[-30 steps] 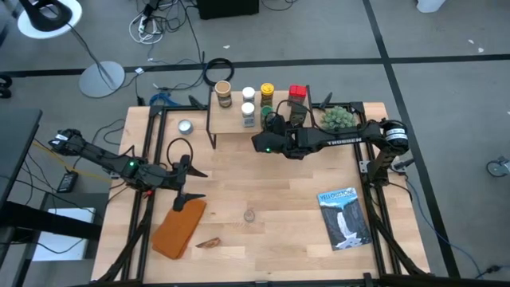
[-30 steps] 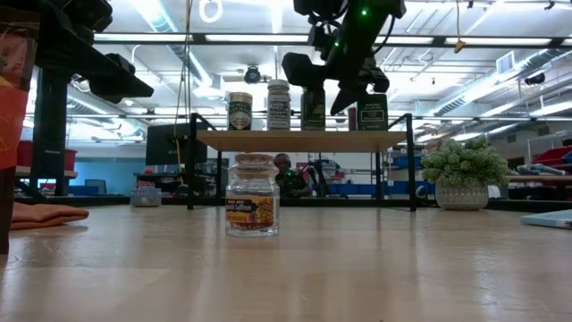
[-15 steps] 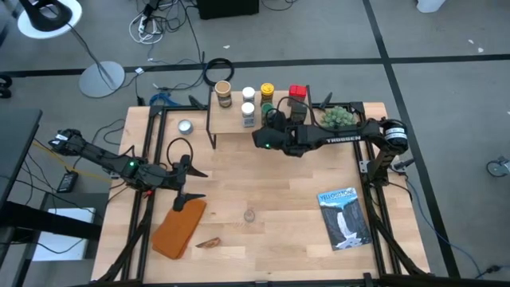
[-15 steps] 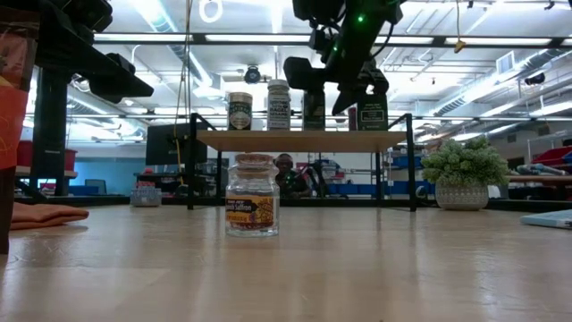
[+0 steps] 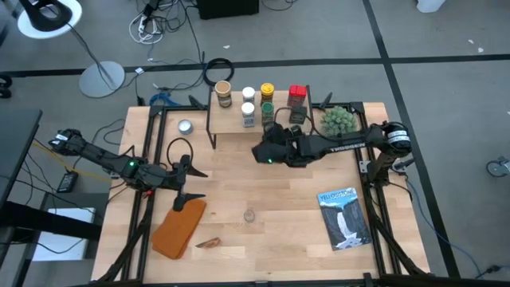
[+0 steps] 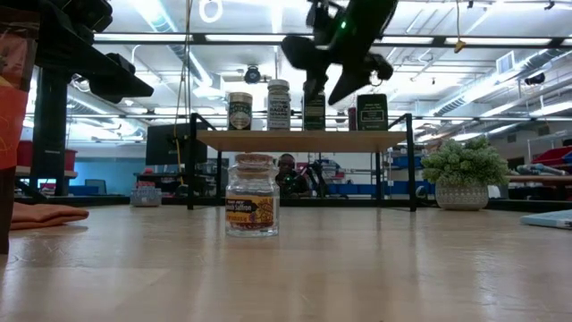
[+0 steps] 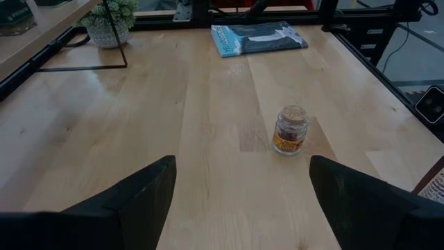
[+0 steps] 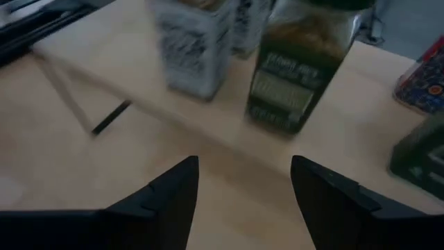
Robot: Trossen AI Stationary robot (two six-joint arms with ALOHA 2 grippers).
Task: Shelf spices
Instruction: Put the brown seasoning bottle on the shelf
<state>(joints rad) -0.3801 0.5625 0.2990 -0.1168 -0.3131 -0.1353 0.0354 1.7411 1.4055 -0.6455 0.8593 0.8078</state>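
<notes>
The shelf [image 5: 253,121] stands at the far middle of the table, its wooden top [image 6: 304,139] on thin black legs. Several spice jars stand on it: tan top [image 5: 223,94], white tops [image 5: 248,95], yellow top [image 5: 267,90], red top [image 5: 297,93]. A green-labelled jar [image 8: 297,69] stands at the shelf's front edge. One small amber jar [image 5: 249,215] [image 7: 290,130] [image 6: 252,195] stands on the table's near middle. My right gripper [image 5: 275,134] [image 8: 243,163] hovers open and empty just before the shelf. My left gripper [image 5: 195,183] [image 7: 241,163] waits open at the left.
A spiky green plant ball [image 5: 338,119] sits right of the shelf and a flat silver tin [image 5: 185,126] left of it. A book [image 5: 344,217] lies at the near right. An orange cloth [image 5: 179,227] and a small brown piece [image 5: 209,242] lie near left.
My right gripper has drawn back from the shelf toward the table's near edge, staying open. The jars on the shelf have kept their places.
</notes>
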